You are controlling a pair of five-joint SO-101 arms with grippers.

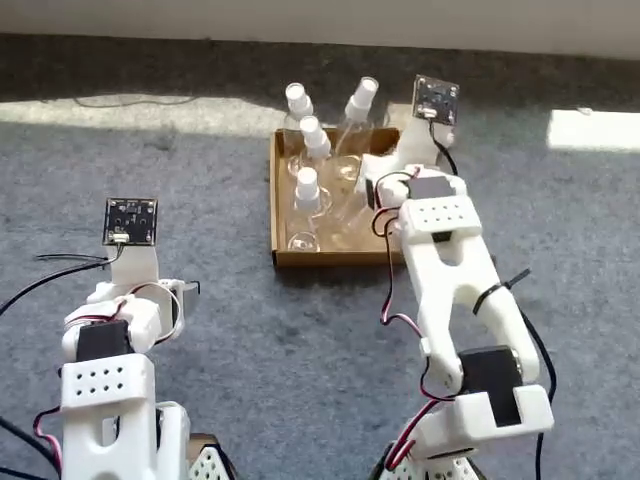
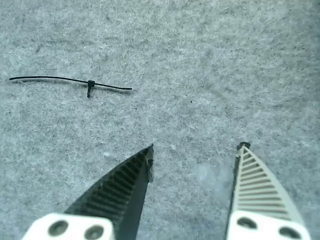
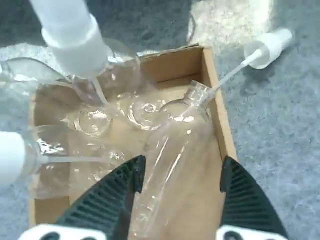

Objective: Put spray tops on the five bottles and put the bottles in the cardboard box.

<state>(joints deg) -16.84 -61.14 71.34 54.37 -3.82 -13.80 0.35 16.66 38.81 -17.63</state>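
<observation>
A cardboard box [image 1: 281,200] [image 3: 215,95] lies on grey carpet with several clear bottles in it. Four stand upright wearing white spray tops [image 1: 307,185]. In the right wrist view a clear bottle [image 3: 175,150] leans tilted in the box between the jaws of my right gripper [image 3: 181,167], which is open on either side of it. Its white spray top [image 3: 265,47] sits raised off the neck [image 3: 199,95], with only the thin tube reaching into the bottle. My left gripper [image 2: 195,150] [image 1: 185,298] hangs open and empty over bare carpet, well left of the box.
A black cable tie [image 2: 75,82] lies on the carpet ahead of the left gripper. The right arm [image 1: 445,250] stretches over the box's right side. A pale wall edge [image 1: 320,20] bounds the far end of the carpet.
</observation>
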